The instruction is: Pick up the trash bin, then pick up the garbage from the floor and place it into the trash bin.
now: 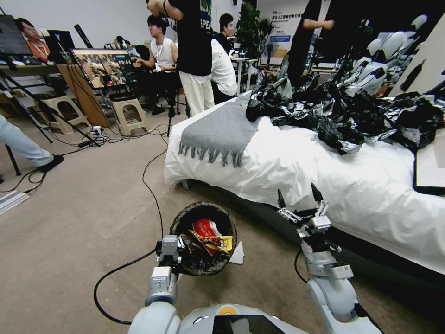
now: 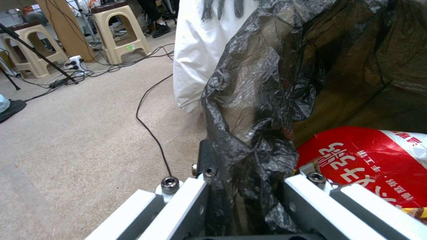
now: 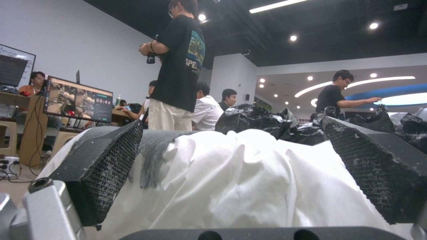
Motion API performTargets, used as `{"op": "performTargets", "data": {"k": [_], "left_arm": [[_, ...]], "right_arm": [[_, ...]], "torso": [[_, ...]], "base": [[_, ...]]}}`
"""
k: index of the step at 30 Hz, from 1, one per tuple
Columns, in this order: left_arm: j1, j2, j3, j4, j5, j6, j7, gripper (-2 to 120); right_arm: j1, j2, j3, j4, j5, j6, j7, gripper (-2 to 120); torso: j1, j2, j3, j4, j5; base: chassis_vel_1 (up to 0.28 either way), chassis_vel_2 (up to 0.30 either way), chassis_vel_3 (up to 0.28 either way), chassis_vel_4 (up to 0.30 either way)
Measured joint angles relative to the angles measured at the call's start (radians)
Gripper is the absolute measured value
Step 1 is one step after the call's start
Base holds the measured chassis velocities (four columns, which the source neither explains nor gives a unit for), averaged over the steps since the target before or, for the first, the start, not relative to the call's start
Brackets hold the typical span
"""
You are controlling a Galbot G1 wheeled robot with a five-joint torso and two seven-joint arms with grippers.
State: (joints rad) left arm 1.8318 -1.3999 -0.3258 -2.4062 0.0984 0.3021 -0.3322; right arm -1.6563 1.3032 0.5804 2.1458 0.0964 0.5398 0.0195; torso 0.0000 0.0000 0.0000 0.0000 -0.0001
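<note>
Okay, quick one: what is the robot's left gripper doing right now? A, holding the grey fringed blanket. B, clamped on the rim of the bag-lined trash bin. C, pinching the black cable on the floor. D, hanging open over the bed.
B: the left gripper is closed on the bag-covered rim of the trash bin, with its fingers on either side of the crinkled black liner.

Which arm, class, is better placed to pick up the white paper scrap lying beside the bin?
The right. The right hand is open and empty, while the left hand is clamped on the trash bin rim, across the bin from the white paper scrap.
</note>
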Motion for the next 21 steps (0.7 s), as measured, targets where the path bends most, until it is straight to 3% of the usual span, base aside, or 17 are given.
{"op": "performTargets", "data": {"k": [21], "left_arm": [[0.004,-0.007,0.011,-0.001,0.005,-0.002,0.006,0]], "right_arm": [[0.017,0.013,-0.035,-0.038,-0.017,0.009,-0.016,100]], "torso": [[0.000,0.000,0.000,-0.0001,0.0000]], "base": [[0.000,0.000,0.000,0.000]]}}
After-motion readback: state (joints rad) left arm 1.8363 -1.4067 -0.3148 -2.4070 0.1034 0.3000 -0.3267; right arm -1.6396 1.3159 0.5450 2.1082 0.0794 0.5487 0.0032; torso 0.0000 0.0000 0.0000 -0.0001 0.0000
